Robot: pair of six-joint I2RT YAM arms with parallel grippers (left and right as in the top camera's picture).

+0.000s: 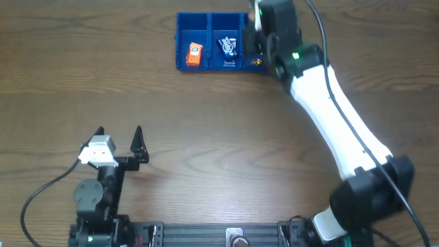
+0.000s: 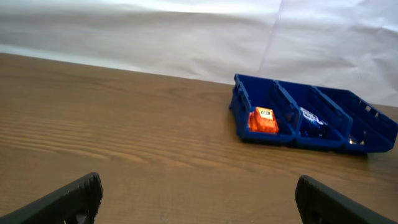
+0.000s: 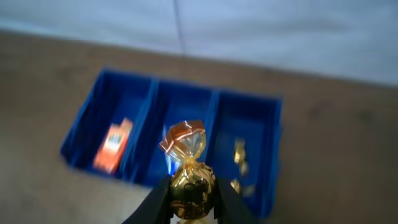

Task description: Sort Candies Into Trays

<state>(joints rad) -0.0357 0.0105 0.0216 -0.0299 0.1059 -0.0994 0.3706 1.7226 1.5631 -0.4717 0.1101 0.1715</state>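
All three views share the tray (image 2: pixel 238 107); right wrist seemingly nearest.

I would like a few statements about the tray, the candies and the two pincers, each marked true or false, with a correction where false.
1. The blue tray has four compartments. False: it has three.
2. The right pincer holds a gold-wrapped candy. True.
3. The orange candy lies in the middle compartment. False: it lies in an end compartment; the blue candy is in the middle.
4. The left pincer is open and holds nothing. True.
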